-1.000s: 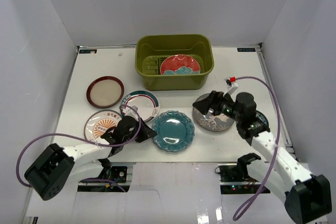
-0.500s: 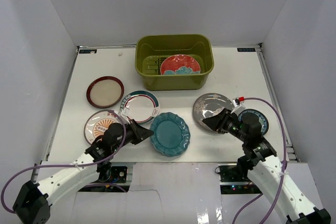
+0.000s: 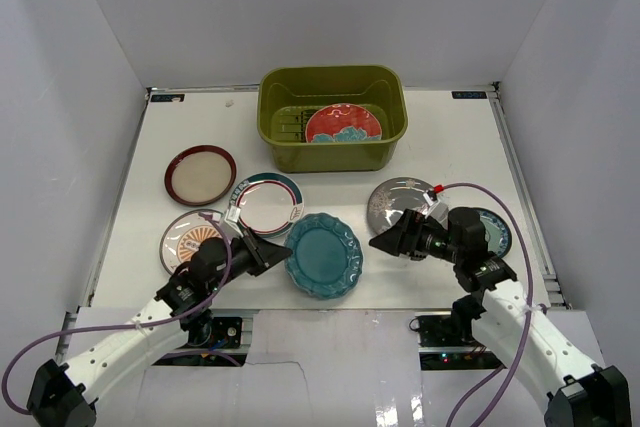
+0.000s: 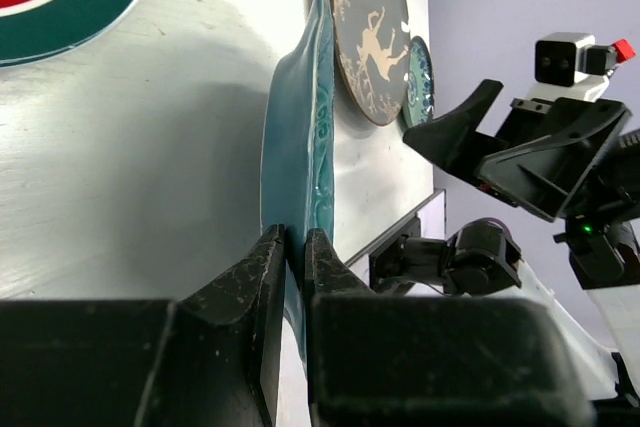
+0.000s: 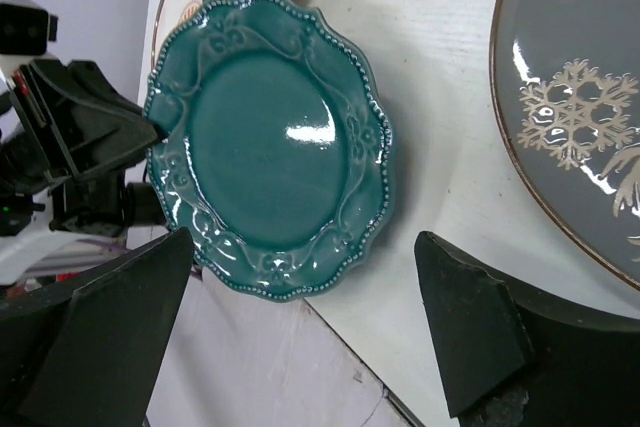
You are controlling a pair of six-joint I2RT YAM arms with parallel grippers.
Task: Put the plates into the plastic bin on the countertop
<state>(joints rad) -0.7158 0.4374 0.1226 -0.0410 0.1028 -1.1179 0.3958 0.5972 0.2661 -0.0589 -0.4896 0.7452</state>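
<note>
My left gripper (image 3: 272,250) (image 4: 293,237) is shut on the left rim of the scalloped teal plate (image 3: 323,255) (image 4: 300,137) (image 5: 270,137), near the countertop's (image 3: 450,137) front edge. My right gripper (image 3: 388,241) (image 5: 300,327) stands open just right of that plate, jaws wide and empty. Behind it lies the grey plate (image 3: 398,199) (image 5: 580,117) (image 4: 370,37). My right arm partly hides the small light-blue plate (image 3: 497,232). The olive plastic bin (image 3: 332,74) at the back holds the red-and-teal plate (image 3: 343,124).
The maroon-rimmed plate (image 3: 200,174), the teal-rimmed white plate (image 3: 268,202) and the orange-sunburst plate (image 3: 188,239) lie on the left half. White walls bound the countertop on three sides. A metal edge runs along its front.
My right gripper came back from over the grey plate, narrowed, opened wide again and slid left toward the teal plate. My left gripper stays shut on that plate's rim.
</note>
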